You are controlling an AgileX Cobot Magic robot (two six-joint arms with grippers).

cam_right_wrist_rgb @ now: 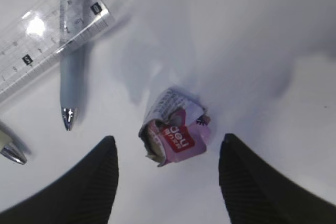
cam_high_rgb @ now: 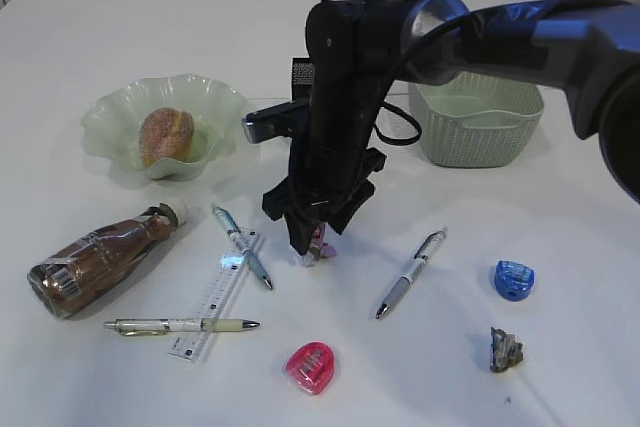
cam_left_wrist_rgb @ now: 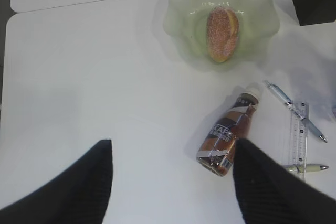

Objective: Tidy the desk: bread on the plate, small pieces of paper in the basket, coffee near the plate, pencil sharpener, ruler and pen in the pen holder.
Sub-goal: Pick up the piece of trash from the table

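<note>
My right gripper hangs open just over a crumpled pink-and-white piece of paper, one finger on each side, not touching it. In the exterior view that gripper reaches to mid-desk above the paper. The left gripper is open and empty, high above the desk beside the lying coffee. The bread rests in the plate. The ruler lies among three pens. A pink pencil sharpener and a blue one lie in front.
The basket stands at the back right. The black pen holder is mostly hidden behind the right arm. A second crumpled grey paper lies at the front right. The coffee lies on its side at the front left.
</note>
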